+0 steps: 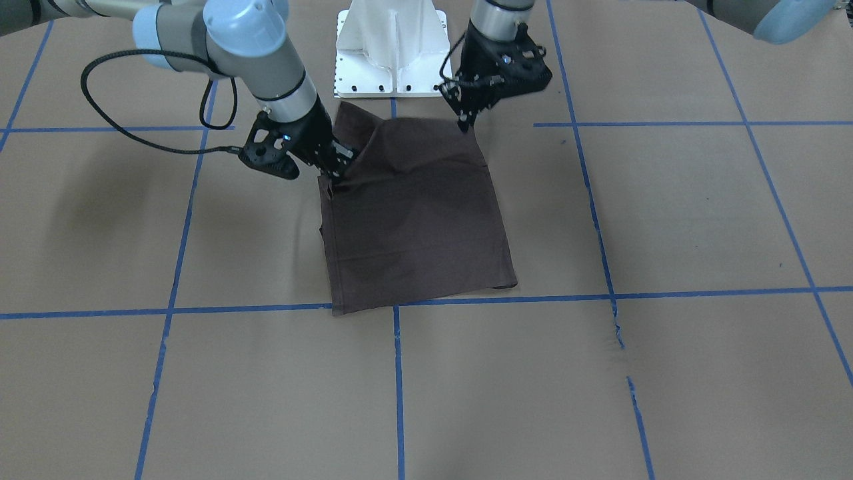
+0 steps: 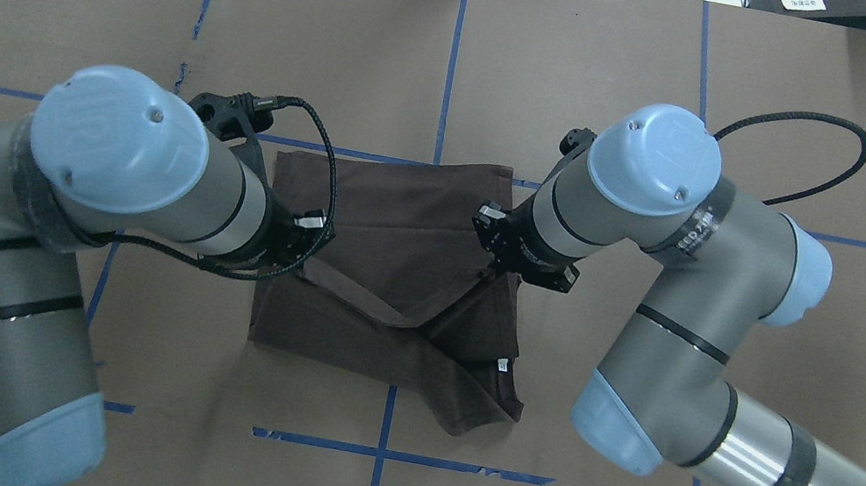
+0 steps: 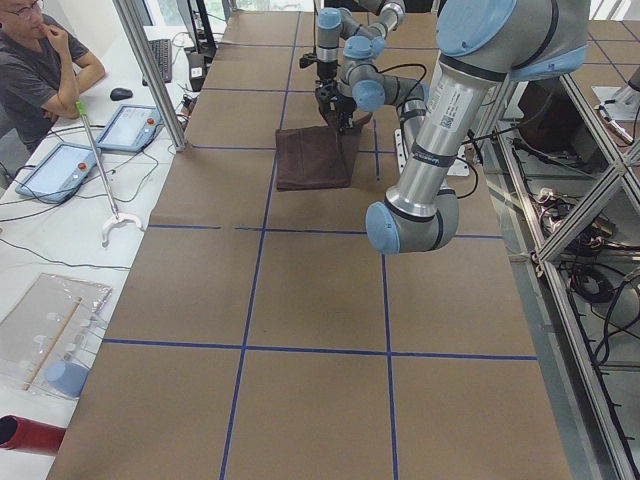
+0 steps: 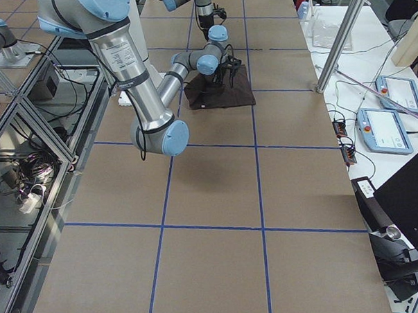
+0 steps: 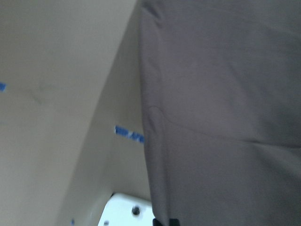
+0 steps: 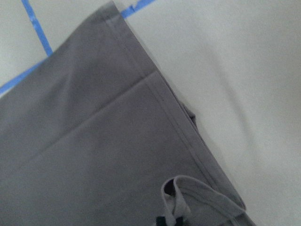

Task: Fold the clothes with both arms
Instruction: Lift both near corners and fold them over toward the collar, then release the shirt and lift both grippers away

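Item 1. Brown paper-covered bench, divided into squares by blue tape lines.

Item 2. Dark grey-brown T-shirt of soft thin fabric, folded to a rough rectangle and laid at the middle of the bench. As seen from the front-facing camera, its nearest corner is set over a blue cross line. The nearer part is lying flat. The part towards the robot is raised off the surface in a slack ridge between the two tools. A small white label is exposed on a loose flap.

Item 3. Black two-finger right tool, closed on a fold at the T-shirt's side edge. A small loop of cloth is seen pinched at its tips in the right wrist view. A looped black cable is carried by its grey, blue-capped arm.

Item 4. Black two-finger left tool, closed on the T-shirt's far corner, the cloth being drawn up to its tips.

Item 5. White pedestal base, bolted just beyond the T-shirt.
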Tool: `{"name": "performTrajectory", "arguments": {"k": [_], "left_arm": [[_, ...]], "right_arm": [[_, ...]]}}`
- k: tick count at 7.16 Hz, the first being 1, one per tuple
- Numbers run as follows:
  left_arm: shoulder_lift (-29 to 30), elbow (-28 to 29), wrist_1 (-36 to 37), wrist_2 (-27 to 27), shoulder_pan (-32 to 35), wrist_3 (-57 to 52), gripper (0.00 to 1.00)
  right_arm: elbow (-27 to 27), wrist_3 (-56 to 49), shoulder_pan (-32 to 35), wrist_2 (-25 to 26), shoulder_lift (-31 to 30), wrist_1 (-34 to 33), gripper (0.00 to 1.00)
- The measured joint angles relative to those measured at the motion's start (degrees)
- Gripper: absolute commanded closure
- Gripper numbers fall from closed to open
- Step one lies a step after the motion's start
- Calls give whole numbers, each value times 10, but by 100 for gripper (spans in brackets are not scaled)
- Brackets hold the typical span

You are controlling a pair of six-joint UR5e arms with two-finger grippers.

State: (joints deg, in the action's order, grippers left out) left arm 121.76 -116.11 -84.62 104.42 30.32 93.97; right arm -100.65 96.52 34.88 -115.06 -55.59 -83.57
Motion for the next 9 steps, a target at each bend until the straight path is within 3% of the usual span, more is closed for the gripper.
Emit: {"name": "performTrajectory", "arguments": {"k": [2, 5, 6, 7, 8, 9], "left_arm": [[3, 63, -48, 3, 30, -14, 100], [6, 94, -77, 3, 46, -15, 100], [13, 124, -98, 2, 61, -17, 100], [32, 194, -147, 1, 81, -16, 15], [58, 290, -218, 0, 106, -18, 0], [81, 374, -278, -3, 135, -39, 0]], "right_arm": [[116, -1, 43, -20, 59, 41, 100], [185, -3, 60, -24, 92, 52, 100], [214, -4, 63, -24, 109, 57, 94], [258, -5, 70, -23, 128, 79, 1], [311, -8, 80, -21, 145, 116, 0], [359, -21, 92, -17, 165, 142, 0]]}}
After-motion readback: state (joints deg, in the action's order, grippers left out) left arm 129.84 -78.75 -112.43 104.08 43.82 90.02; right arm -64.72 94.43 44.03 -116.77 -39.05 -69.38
